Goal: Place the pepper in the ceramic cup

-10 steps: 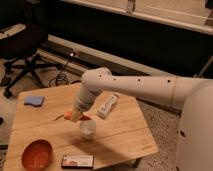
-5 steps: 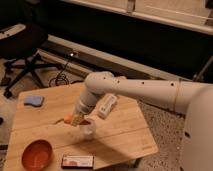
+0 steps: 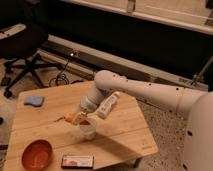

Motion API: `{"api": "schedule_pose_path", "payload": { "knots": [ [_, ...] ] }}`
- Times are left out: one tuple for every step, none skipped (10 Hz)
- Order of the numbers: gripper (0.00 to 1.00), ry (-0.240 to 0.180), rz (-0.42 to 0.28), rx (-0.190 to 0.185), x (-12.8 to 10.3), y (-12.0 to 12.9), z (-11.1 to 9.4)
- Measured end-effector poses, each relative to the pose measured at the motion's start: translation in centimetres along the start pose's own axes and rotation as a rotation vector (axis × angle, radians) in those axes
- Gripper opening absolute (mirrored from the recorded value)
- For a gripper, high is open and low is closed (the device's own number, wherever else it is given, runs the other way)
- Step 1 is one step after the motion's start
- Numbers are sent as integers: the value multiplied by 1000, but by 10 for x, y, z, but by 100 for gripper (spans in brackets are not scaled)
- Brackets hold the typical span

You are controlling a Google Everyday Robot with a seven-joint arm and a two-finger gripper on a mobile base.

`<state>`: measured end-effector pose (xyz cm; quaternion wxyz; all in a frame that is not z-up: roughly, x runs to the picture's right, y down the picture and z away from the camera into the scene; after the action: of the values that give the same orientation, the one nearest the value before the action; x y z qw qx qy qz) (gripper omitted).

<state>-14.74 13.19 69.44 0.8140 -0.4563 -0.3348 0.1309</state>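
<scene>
gripper (image 3: 77,118) over ceramic cup (image 3: 88,131), pepper (image 3: 69,118) level, stem leftward

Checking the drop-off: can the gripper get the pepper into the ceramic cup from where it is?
No, it has already let go. The pepper is just above the ceramic cup, slightly to its left, and nothing stands between them; the white bottle lies behind.

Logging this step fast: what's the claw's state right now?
Claw: open, just above the ceramic cup on the table.
</scene>
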Motion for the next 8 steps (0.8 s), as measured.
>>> {"api": "schedule_pose_path", "payload": {
  "knots": [
    [80,-17,-4,-15,2,-1,-2],
    [80,-27,-10,-28,5,-2,-4],
    [80,-22,-15,-33,10,-5,-6],
    [80,-11,-17,-28,13,-8,-7],
    [80,0,-19,-21,16,-12,-7],
    [80,6,-25,-16,15,-15,-7],
    [80,8,-31,-10,12,-17,-7],
    [80,8,-34,0,10,-19,-7]
  ]
}}
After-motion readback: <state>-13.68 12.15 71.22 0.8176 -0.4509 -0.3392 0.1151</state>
